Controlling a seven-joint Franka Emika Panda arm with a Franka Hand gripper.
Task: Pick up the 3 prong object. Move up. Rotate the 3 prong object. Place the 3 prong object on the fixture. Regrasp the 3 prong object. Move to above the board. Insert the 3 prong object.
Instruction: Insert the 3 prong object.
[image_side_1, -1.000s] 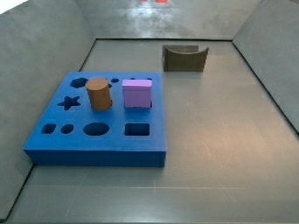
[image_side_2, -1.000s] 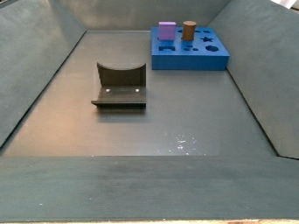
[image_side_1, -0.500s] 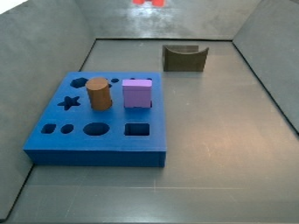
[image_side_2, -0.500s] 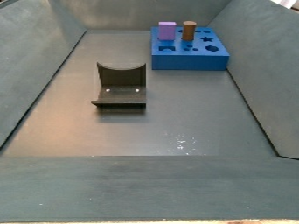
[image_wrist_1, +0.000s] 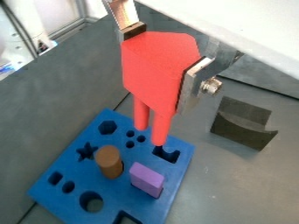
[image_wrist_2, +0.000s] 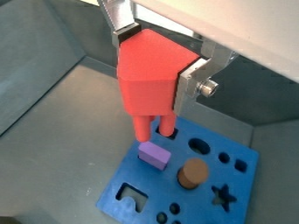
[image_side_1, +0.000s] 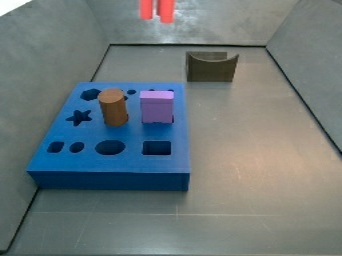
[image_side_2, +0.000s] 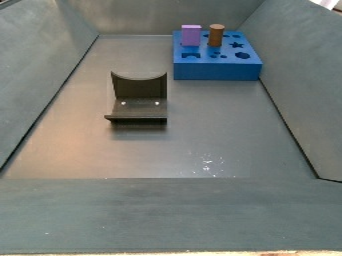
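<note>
Grey metal walls slope down to a dull grey floor (image_side_1: 241, 180), and on it sit two fixed things: the board (image_side_1: 114, 150) and the fixture (image_side_1: 211, 65). In a side view the blue board lies at about 8 o'clock from the middle of the floor, with the dark fixture at about 1 o'clock, well apart from it. A brown cylinder (image_side_1: 112, 107) and a purple cube (image_side_1: 158, 106) stand upright in the board, just beside each other, and both also show in a side view (image_side_2: 215, 35) (image_side_2: 193, 36) at the far end of the bin.

The gripper (image_wrist_1: 159, 54) hangs high above the board. Its silver fingers (image_wrist_1: 197, 83) are closed on the 2 prong object (image_wrist_1: 155, 70), pressing the red body from two sides, with the prongs pointing down toward the board. In both wrist views the red piece (image_wrist_2: 149, 74) is held clear of the board (image_wrist_2: 187, 179), with nothing touching its prong tips.

In a side view only the red prongs (image_side_1: 156, 10) show, at the 12 o'clock edge of the picture, above the back wall. Half a second ago just a small red patch peeked in there, and a second ago even less, so the piece has come down further into view. Board, cylinder, cube and fixture have not shifted
</note>
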